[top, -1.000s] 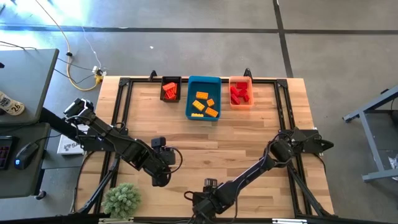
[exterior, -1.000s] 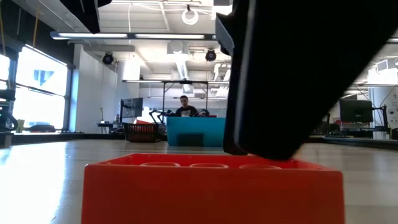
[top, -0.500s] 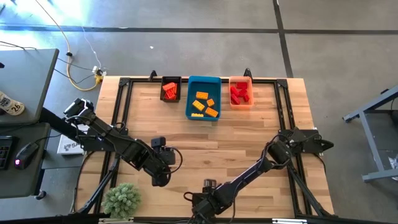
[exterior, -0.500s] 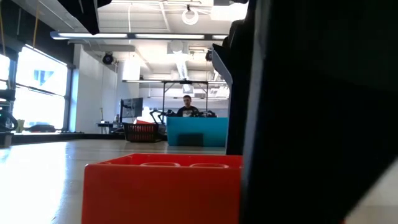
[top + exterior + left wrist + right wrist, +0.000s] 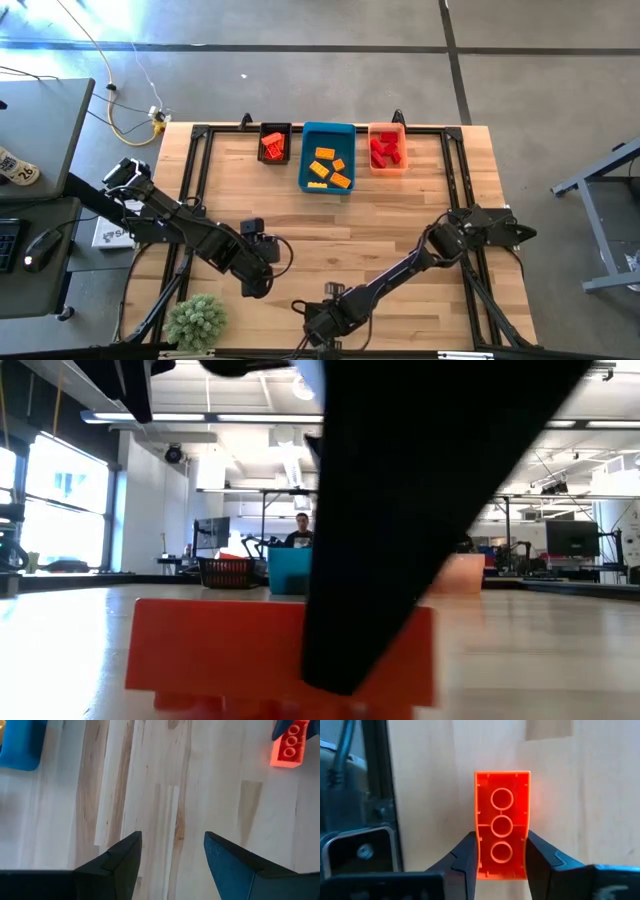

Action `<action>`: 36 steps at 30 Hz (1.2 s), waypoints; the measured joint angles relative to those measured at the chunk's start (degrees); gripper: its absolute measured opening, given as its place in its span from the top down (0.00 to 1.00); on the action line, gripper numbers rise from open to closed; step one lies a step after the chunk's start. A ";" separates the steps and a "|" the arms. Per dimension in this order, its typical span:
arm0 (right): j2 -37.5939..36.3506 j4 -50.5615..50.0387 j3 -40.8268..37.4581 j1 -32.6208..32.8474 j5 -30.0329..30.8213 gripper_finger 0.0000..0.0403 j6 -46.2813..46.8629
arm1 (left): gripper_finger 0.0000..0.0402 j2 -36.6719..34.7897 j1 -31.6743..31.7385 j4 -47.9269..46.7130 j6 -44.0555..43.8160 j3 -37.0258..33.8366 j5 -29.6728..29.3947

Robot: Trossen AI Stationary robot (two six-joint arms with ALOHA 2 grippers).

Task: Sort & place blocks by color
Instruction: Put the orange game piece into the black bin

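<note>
Right gripper (image 5: 501, 865) at near table edge, fingers clamped on small red-orange studded plastic brick (image 5: 502, 824), raised just off wooden tabletop (image 5: 165, 785). Left gripper (image 5: 172, 862) raised over table's left-centre, fingers parted, holding nothing. Sorted bricks in black bin (image 5: 274, 145), blue bin (image 5: 327, 157), orange bin (image 5: 386, 148) along far edge.

I see one orange block (image 5: 502, 825) pinched between my right gripper (image 5: 501, 856) fingers — hollow underside toward the wrist camera, three round tubes showing. The other blocks (image 5: 331, 160) lie well beyond it — sorted by colour.
</note>
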 joint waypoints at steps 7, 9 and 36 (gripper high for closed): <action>0.00 -3.94 1.55 -2.29 0.33 0.76 -4.06 | 0.50 0.00 3.41 -3.35 3.03 0.00 -0.24; 0.00 -6.96 3.10 -3.00 1.59 0.76 -5.12 | 0.50 0.00 4.95 -4.85 4.41 0.00 -1.28; -0.87 -34.34 17.95 -16.50 13.27 0.76 -19.30 | 0.50 0.00 42.71 -4.02 30.82 0.00 12.90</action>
